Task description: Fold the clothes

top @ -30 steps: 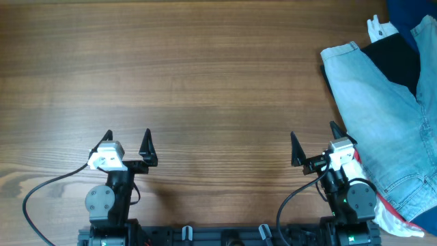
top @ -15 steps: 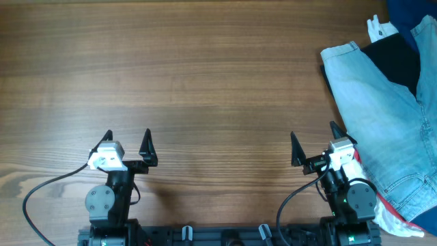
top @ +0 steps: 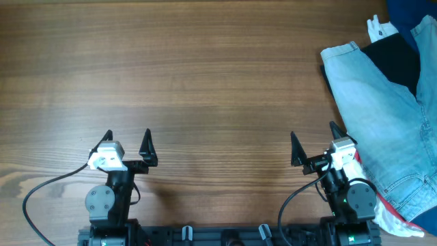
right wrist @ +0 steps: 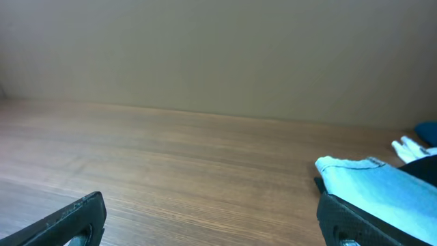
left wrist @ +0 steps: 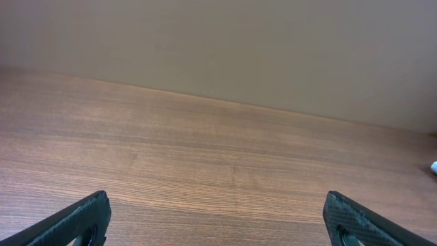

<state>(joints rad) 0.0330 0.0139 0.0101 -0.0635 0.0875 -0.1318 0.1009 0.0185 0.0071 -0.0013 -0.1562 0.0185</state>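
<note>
The light blue denim shorts lie in a heap at the right edge of the wooden table, with one corner showing in the right wrist view. My right gripper is open and empty, just left of the shorts' lower part, its right fingertip close to the denim. My left gripper is open and empty over bare wood at the front left, far from the shorts. In both wrist views only bare table lies between the fingers.
A black garment lies under the shorts at the back right, with dark blue cloth and a small white item behind it. White and red cloth lies by the right arm's base.
</note>
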